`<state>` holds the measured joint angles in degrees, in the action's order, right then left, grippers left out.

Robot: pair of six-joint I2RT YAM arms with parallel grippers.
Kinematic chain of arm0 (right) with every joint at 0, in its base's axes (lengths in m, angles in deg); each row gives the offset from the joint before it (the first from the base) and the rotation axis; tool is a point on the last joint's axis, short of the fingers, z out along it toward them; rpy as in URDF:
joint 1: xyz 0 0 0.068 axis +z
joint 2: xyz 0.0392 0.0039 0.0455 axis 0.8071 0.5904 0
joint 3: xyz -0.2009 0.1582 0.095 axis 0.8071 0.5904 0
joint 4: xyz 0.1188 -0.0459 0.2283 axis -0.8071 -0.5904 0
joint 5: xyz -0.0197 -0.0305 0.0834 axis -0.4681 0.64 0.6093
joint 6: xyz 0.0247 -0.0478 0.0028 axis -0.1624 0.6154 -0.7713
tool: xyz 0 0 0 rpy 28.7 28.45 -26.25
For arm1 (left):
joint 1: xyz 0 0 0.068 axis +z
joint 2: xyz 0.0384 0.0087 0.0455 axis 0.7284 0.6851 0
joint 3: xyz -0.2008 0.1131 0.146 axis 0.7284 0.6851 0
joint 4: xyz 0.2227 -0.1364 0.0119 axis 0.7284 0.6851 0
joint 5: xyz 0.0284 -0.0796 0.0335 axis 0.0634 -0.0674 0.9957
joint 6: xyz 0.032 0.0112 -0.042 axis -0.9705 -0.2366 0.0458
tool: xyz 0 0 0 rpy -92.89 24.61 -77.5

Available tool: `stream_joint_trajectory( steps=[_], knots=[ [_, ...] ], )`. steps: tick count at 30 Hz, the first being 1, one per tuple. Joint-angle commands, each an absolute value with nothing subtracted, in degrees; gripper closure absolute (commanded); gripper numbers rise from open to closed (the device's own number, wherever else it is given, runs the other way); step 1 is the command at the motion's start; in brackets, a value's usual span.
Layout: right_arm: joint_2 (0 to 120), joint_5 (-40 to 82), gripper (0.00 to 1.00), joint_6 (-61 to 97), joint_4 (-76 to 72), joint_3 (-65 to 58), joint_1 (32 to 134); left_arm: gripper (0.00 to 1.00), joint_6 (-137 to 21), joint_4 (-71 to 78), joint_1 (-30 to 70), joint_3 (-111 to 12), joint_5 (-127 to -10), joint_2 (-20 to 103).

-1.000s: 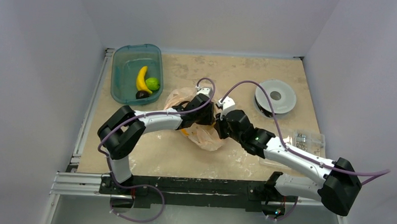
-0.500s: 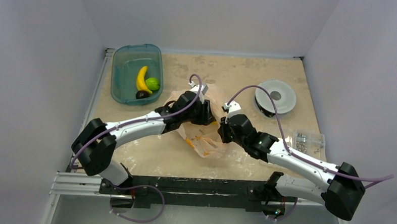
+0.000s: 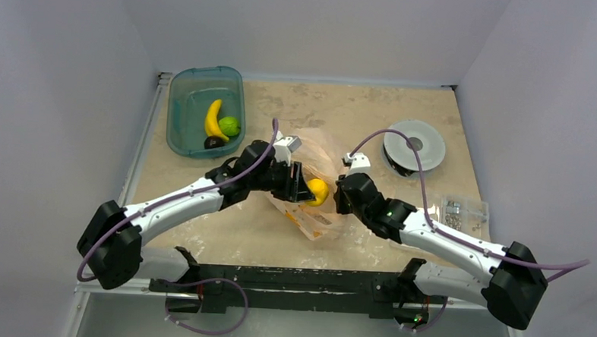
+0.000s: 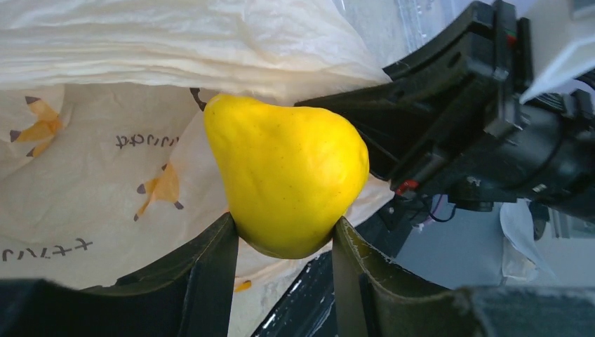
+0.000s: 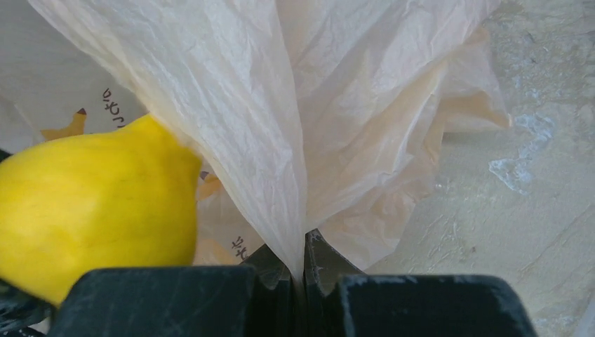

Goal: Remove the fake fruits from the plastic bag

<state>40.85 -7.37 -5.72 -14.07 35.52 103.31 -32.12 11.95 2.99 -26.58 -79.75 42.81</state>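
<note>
My left gripper (image 3: pixel 307 190) is shut on a yellow pear-shaped fake fruit (image 3: pixel 316 190) and holds it just outside the plastic bag (image 3: pixel 312 218); in the left wrist view the fruit (image 4: pixel 284 182) sits between both fingers (image 4: pixel 210 270). My right gripper (image 3: pixel 338 198) is shut on a fold of the peach bag (image 5: pixel 309 119), its jaws pinched tight on the film; the yellow fruit (image 5: pixel 91 217) shows at its left. A yellow banana (image 3: pixel 213 119), a green fruit (image 3: pixel 230 125) and a dark round fruit (image 3: pixel 214 143) lie in the teal tub (image 3: pixel 180 133).
A grey spool (image 3: pixel 413 145) sits at the back right. A small clear packet of metal parts (image 3: pixel 463 212) lies at the right edge. The teal tub stands at the back left, near the table's left rail.
My left arm has pulled back to the left and drawn the yellow fruit out of the bag into view. My right gripper shifted slightly right, still pinching the bag.
</note>
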Motion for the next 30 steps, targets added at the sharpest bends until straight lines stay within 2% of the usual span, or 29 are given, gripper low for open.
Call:
stream_joint_trajectory(
  steps=[1, 7, 9, 13, 17, 22, 24, 26, 30],
  knots=[
    [41.0, -12.6, 1.00, -9.0, -15.8, 33.6, 103.6, 0.96, -33.3, 12.0, 5.8, -24.2, -87.7, 35.9],
    [40.5, -22.1, 1.00, -15.4, -22.0, 33.0, 103.5, 0.96, -38.9, 24.9, 14.2, -27.2, -87.3, 25.7],
    [40.2, -22.8, 1.00, -15.9, -22.7, 33.2, 103.4, 1.00, -42.5, 33.7, 16.6, -31.2, -80.2, 23.3],
    [39.5, -22.4, 1.00, -15.3, -21.8, 33.7, 103.4, 1.00, -47.0, 45.6, 22.1, -38.8, -61.8, 21.8],
    [39.9, -20.9, 1.00, -13.6, -19.2, 33.9, 103.4, 1.00, -47.8, 51.0, 29.8, -47.9, -53.6, 26.4],
    [42.1, -20.3, 1.00, -11.3, -19.4, 30.5, 103.4, 1.00, -47.6, 52.9, 36.3, -59.0, -51.4, 39.2],
    [42.5, -20.5, 1.00, -10.6, -19.2, 29.6, 103.4, 1.00, -46.6, 55.8, 39.5, -63.7, -54.4, 43.7],
    [42.6, -21.5, 1.00, -10.4, -19.0, 29.1, 103.4, 1.00, -48.4, 56.1, 41.6, -66.8, -65.0, 46.2],
    [43.4, -23.4, 1.00, -11.0, -19.0, 27.7, 103.3, 1.00, -50.9, 51.2, 41.8, -62.3, -85.4, 45.1]
  ],
)
